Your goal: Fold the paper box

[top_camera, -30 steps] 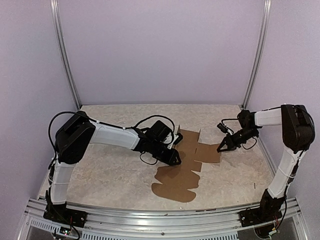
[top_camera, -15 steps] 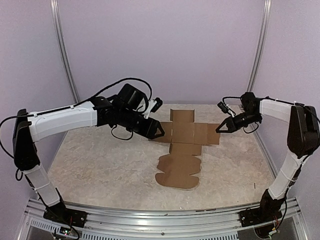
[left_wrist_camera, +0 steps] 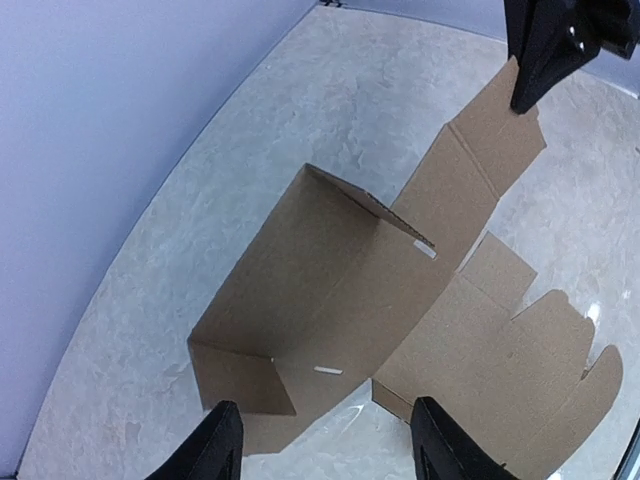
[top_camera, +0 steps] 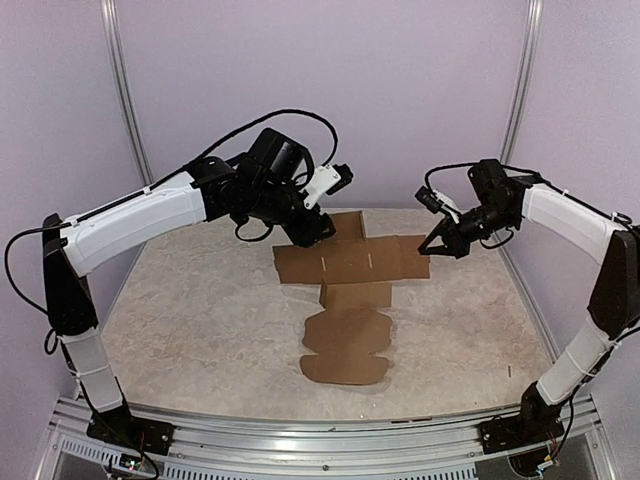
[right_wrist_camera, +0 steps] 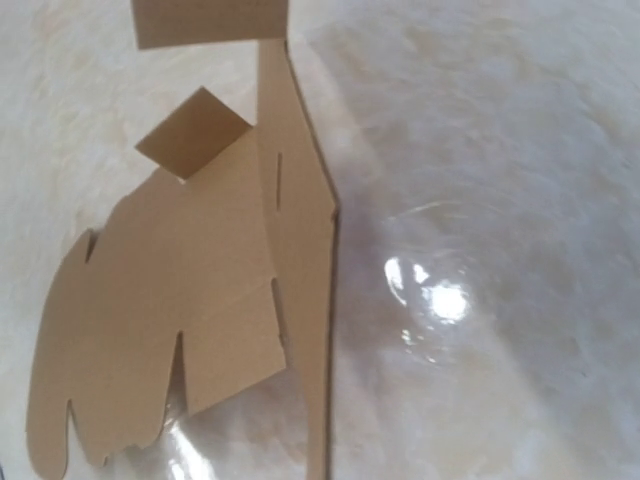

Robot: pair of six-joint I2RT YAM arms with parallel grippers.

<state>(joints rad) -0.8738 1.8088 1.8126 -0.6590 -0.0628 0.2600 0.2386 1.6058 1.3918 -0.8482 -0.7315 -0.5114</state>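
We are early in the fold. The paper box point(top_camera: 345, 270) is mostly an open sheet, partly lifted off the table point(top_camera: 190, 320), and only its far panel stands half up. At the box's right end the right gripper point(top_camera: 432, 246) is clenched on the end flap, holding it well off the surface. Above the box's left half the left gripper point(left_wrist_camera: 328, 452) hangs released, with its fingers spread and nothing between them. Next, we judge, it must drop to the box's left flap and raise it along the crease — without dragging the sheet. We read no print, label or brand on the cardboard — it is plain brown.
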